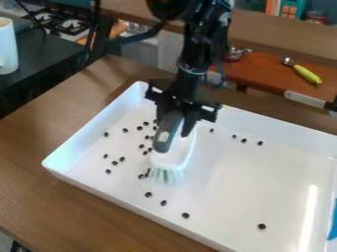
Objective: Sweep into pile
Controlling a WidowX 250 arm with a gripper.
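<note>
Fingers clamped on the brush, I had its bristles pointing down inside the white tray, dark beans scattered mostly to its left

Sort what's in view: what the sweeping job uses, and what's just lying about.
For the job:
- brush, gripped by the tool
- small black pieces, scattered
- white tray under them

Just lying about:
- white mug, upper left
- yellow-handled utensil, upper right
- stove, upper left
</note>
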